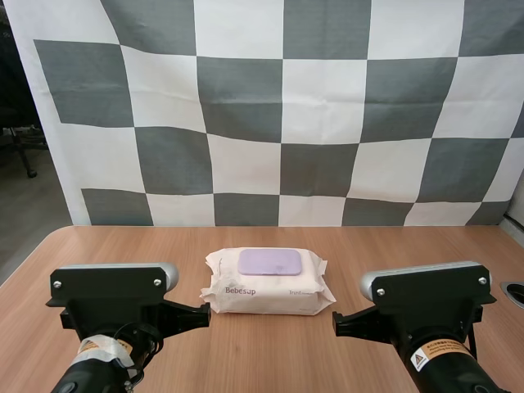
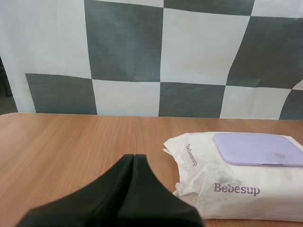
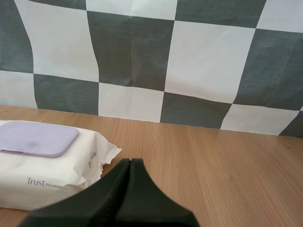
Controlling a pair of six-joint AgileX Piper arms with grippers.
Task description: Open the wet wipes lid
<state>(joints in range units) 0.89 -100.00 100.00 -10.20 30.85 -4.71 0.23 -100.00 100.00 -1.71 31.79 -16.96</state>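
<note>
While lid (image 1: 270, 262) lies flat | left pincer (image 2: 134, 156), right pincer (image 3: 130, 161) closed

The left arm's blocky matte-black wrist housing (image 1: 110, 296) carries a rounded silver-grey cap (image 1: 168, 274) along its top edge and small bright screw heads (image 1: 56, 284) on its face (one toward each end). Below it wraps an orange-and-white label band (image 1: 98, 348). The right arm's matching black housing (image 1: 430, 299) bears a white label (image 1: 438, 354) with a yellow warning triangle. The left gripper (image 2: 134, 156) and the right gripper (image 3: 131, 161) have plain matte-black fingers (image 2: 118, 189) tapering to narrow tips.
</note>
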